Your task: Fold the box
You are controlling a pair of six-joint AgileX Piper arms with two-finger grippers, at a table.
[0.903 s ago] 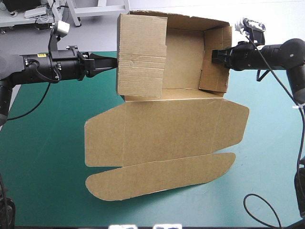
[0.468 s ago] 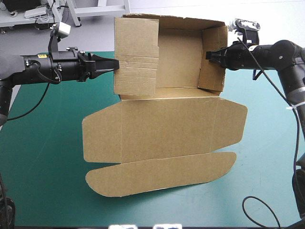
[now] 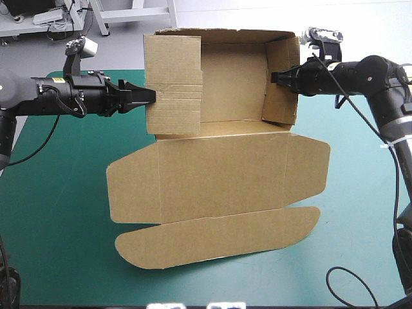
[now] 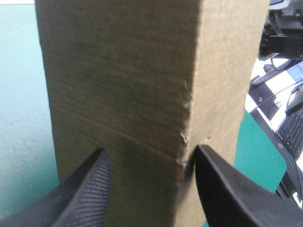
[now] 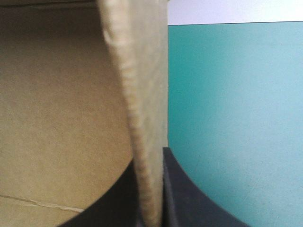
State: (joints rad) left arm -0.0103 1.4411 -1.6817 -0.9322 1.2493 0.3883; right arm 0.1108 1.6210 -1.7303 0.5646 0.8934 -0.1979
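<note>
Box slid toward frame left, tray now upper centre on the tabletop, lid flat below; my right claw clamped on its right wall, my left claw apart against the left wall, which I'd say needs tucking next.

Black left arm, ribbed black fingers

We look down from above & behind onto the whole table. Wrist cams sit v. close, each facing one side wall of the box, shared w/ overhead.
</note>
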